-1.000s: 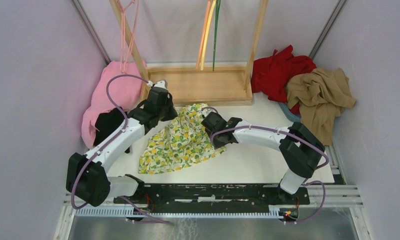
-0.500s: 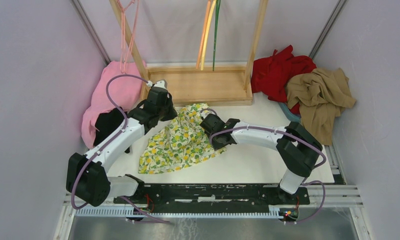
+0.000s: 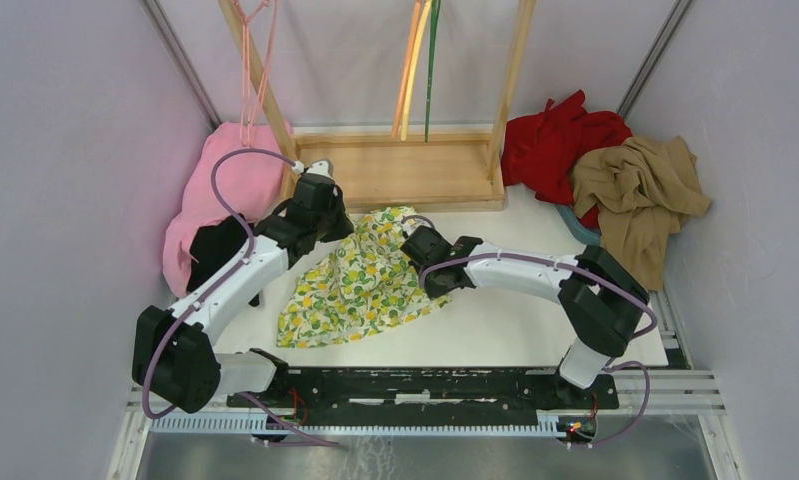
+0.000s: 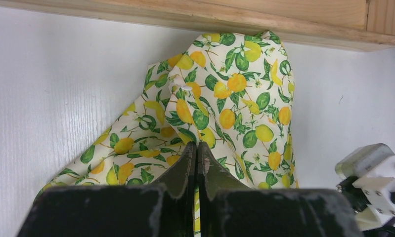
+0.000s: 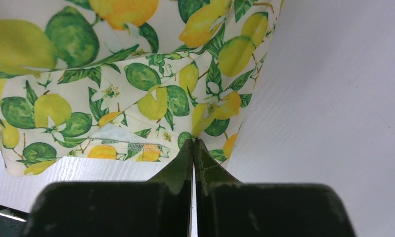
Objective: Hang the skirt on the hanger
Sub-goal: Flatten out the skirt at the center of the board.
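Pinching the skirt (image 3: 360, 285) with the left pincer (image 4: 196, 148), shut tight on a fold, and with the right pincer (image 5: 193, 143), shut tight on its edge. Barely moved from a moment ago, so still lying on the white bench (image 3: 535, 320), well apart from the pink hanger (image 3: 255, 60) hanging up behind. Probably about to let go with the left.

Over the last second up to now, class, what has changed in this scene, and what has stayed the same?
Only the right arm stirred: its elbow shifted very slightly and came back. The right gripper took hold of the skirt's edge; nothing was let go. The left gripper stays shut on the skirt, which lies where it was. The hanger hangs untouched.
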